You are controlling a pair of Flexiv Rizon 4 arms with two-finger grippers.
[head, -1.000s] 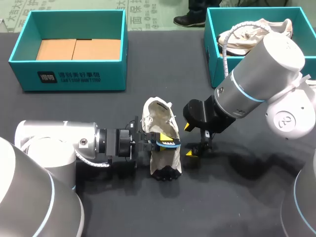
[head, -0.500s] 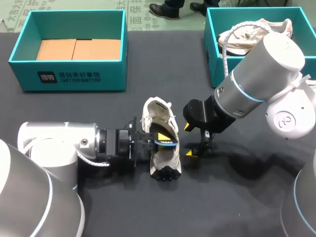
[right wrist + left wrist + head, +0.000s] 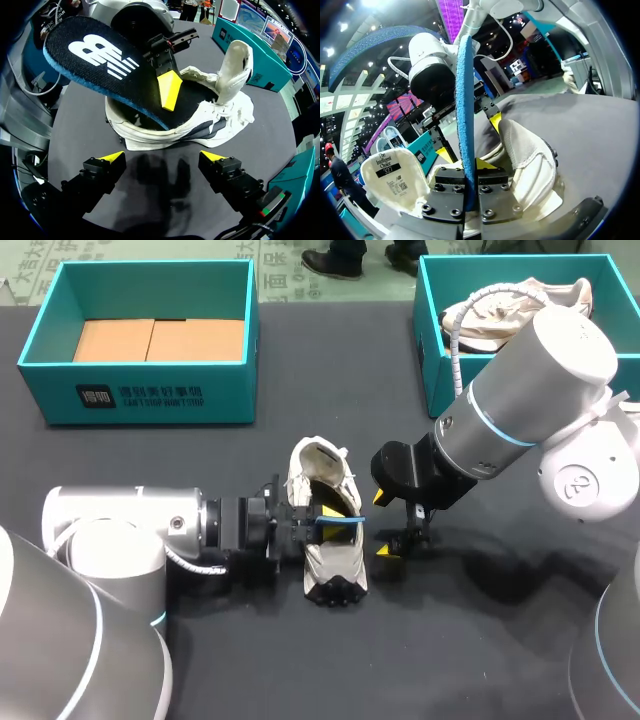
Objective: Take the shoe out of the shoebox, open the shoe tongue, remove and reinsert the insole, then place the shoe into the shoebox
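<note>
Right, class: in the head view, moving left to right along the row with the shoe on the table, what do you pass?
Left arm → shoe, where the left gripper clamps the insole → right gripper → right arm.

insole (image 3: 97, 60) across shoe (image 3: 150, 134) mouth, apparently partly blocking

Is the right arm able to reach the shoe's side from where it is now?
Likely yes: the right jaws hang open just beside the shoe, only bare table between. The insole, held by the left jaws, rises from the opening.
</note>
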